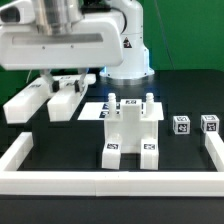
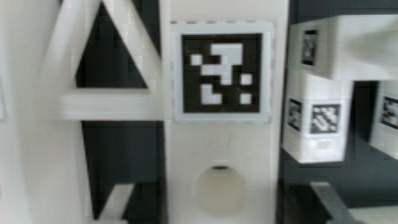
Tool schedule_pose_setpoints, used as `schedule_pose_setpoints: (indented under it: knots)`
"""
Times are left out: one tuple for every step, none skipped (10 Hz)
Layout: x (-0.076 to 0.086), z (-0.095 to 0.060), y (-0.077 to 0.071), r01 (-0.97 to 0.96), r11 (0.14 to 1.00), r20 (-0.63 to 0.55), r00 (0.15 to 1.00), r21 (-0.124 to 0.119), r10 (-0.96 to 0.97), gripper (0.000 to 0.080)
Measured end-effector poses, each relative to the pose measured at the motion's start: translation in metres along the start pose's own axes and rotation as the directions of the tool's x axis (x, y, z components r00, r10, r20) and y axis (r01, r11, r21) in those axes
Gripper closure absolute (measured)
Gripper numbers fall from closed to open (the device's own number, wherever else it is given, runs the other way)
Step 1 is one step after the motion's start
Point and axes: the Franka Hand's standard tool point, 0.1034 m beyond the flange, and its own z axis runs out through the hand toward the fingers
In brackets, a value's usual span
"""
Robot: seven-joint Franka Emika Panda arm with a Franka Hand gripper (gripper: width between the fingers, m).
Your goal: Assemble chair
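Looks tbh like the gripper (image 1: 66, 82) is clamped on something, not just straddling. The jaws sit partway apart. It hangs low, well to the exterior view's left of the standing chair block (image 1: 131, 130), right above the long white legs (image 1: 64, 102) held up off the black table (image 1: 185, 150).

The wrist view is crammed w/ a big tag (image 2: 222, 75) on a white upright. The cross-braced piece (image 2: 111, 105) is just beside it, super close to the cam, so something's near the fingers. Looks like it's held tho.

Further out, the standing chair block sits upright mid-table w/ two pegs on top. Two small tagged blocks (image 1: 182, 125) are off to its exterior-view right, apart from it. The low border rail (image 1: 100, 180) runs in front of it.

Handling, imo: hard stiff plastic, prob light, and smooth enough to slip or twist in a pinch. Not fragile, but pegs will bind if a part goes in crooked. I'd grab a leg across its narrow flat faces, near the middle so it doesn't swing, and keep off the tags.
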Motion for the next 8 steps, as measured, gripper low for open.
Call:
schedule_pose_setpoints:
  knots:
    - [0.000,-0.011,-0.015,0.008,1.000,-0.015,1.000,-0.004,-0.008,0.0518]
    - [-0.002,0.004,-0.015,0.011,1.000,-0.032,0.999,-0.015,-0.011,0.0518]
    - [-0.004,0.015,-0.013,0.008,1.000,-0.007,1.000,-0.020,-0.009,0.0518]
    - [-0.002,0.013,-0.013,0.010,1.000,-0.012,1.000,-0.020,-0.010,0.0518]
    - [-0.002,0.014,-0.013,0.010,1.000,-0.010,1.000,-0.020,-0.010,0.0518]
    - [-0.002,0.014,-0.014,0.010,1.000,-0.010,1.000,-0.021,-0.011,0.0518]
    - [-0.002,0.009,-0.021,0.011,1.000,-0.010,1.000,-0.021,-0.011,0.0518]
    - [-0.003,0.000,-0.031,0.017,1.000,-0.017,1.000,-0.015,-0.017,0.0518]
